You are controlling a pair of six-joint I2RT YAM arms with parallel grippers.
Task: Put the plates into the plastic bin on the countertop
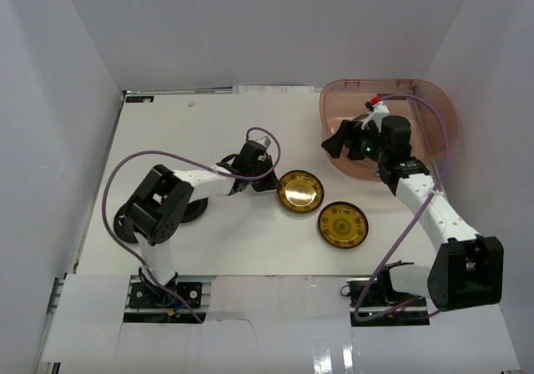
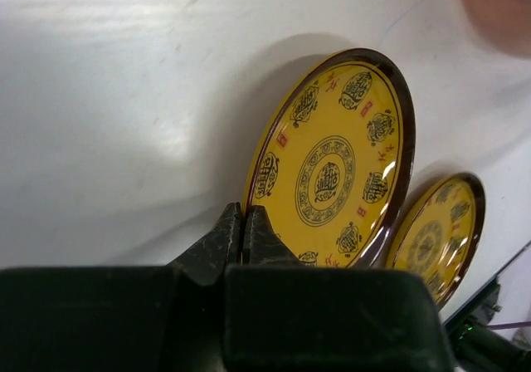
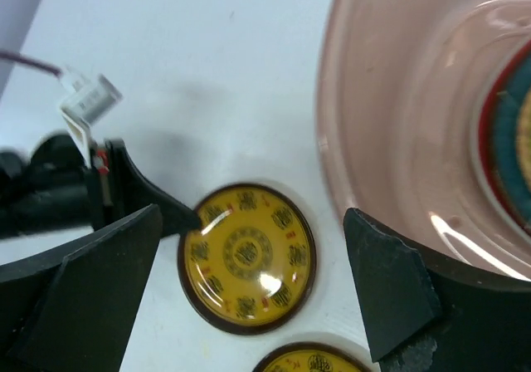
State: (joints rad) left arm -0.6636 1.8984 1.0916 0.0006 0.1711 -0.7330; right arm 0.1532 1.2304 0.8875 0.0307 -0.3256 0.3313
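Note:
A gold-brown patterned plate (image 1: pixel 300 190) lies on the white countertop (image 1: pixel 192 132). It also shows in the left wrist view (image 2: pixel 328 173) and the right wrist view (image 3: pixel 249 256). My left gripper (image 1: pixel 269 182) (image 2: pixel 242 222) is shut on this plate's left rim. A second gold-brown plate (image 1: pixel 342 224) (image 2: pixel 436 235) (image 3: pixel 311 362) lies just beside it, nearer the front. My right gripper (image 1: pixel 340 144) (image 3: pixel 249 289) is open and empty, hovering at the left rim of the pinkish plastic bin (image 1: pixel 434 98) (image 3: pixel 390 98). A red-teal patterned plate (image 3: pixel 506 139) lies inside the bin.
White walls enclose the countertop on the left, back and right. The bin stands at the back right corner. Purple cables loop off both arms. The left arm's base joint sits at the left, near the front edge.

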